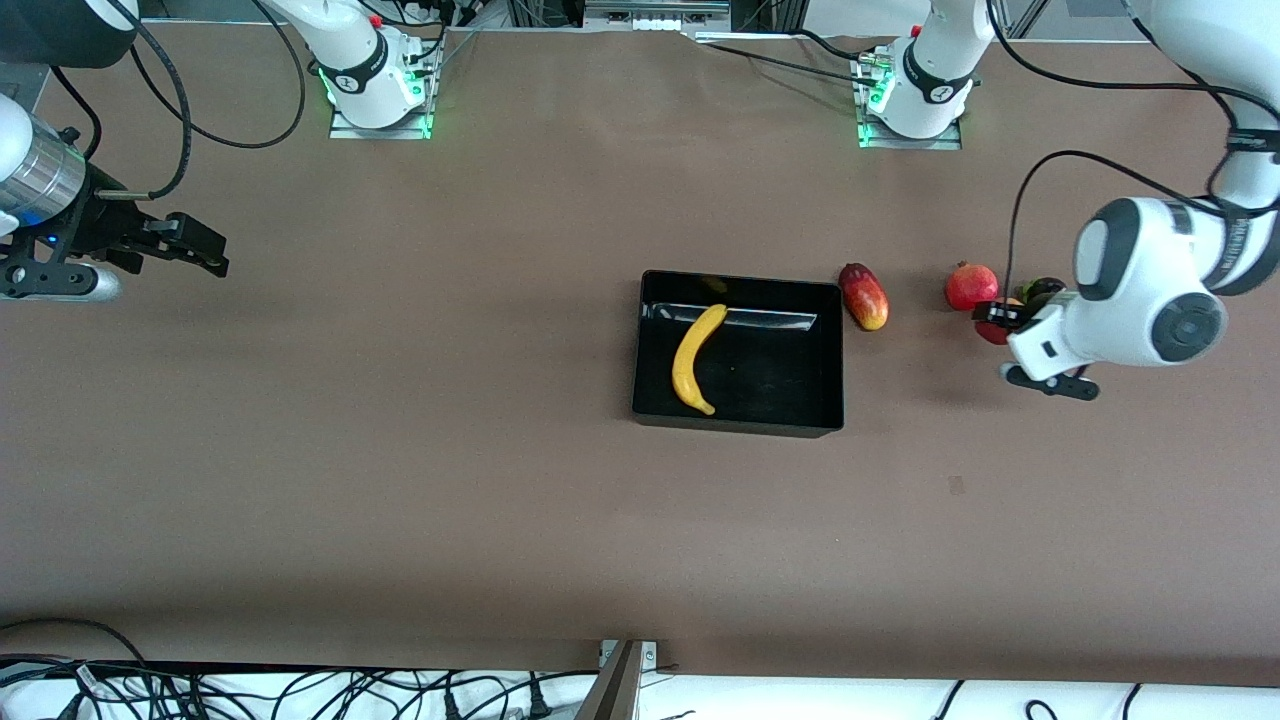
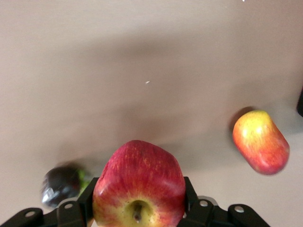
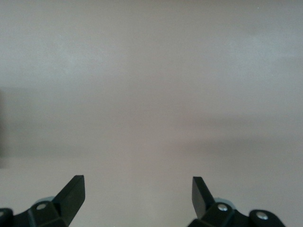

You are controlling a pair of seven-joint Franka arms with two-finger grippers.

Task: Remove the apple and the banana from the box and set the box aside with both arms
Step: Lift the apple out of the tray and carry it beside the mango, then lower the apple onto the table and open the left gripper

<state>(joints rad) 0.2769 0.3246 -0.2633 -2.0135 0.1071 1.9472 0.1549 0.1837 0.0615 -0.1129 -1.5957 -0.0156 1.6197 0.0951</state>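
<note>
The yellow banana [image 1: 695, 358] lies inside the black box [image 1: 742, 284] in the middle of the table. My left gripper [image 1: 993, 322] is shut on the red apple [image 1: 990, 334], toward the left arm's end of the table. In the left wrist view the apple [image 2: 138, 182] sits stem end toward the camera between the black fingers [image 2: 88, 196] of my left gripper [image 2: 138, 191]. My right gripper [image 1: 200, 248] is open and empty over bare table at the right arm's end. Its wrist view shows the gripper [image 3: 137, 189] with only brown table between its fingers.
A red and yellow oblong fruit [image 1: 864, 296] lies beside the box; it also shows in the left wrist view [image 2: 261, 142]. A round red fruit [image 1: 971, 286] and a dark fruit [image 1: 1045, 290] lie near the left gripper. The dark fruit shows in the left wrist view [image 2: 61, 184].
</note>
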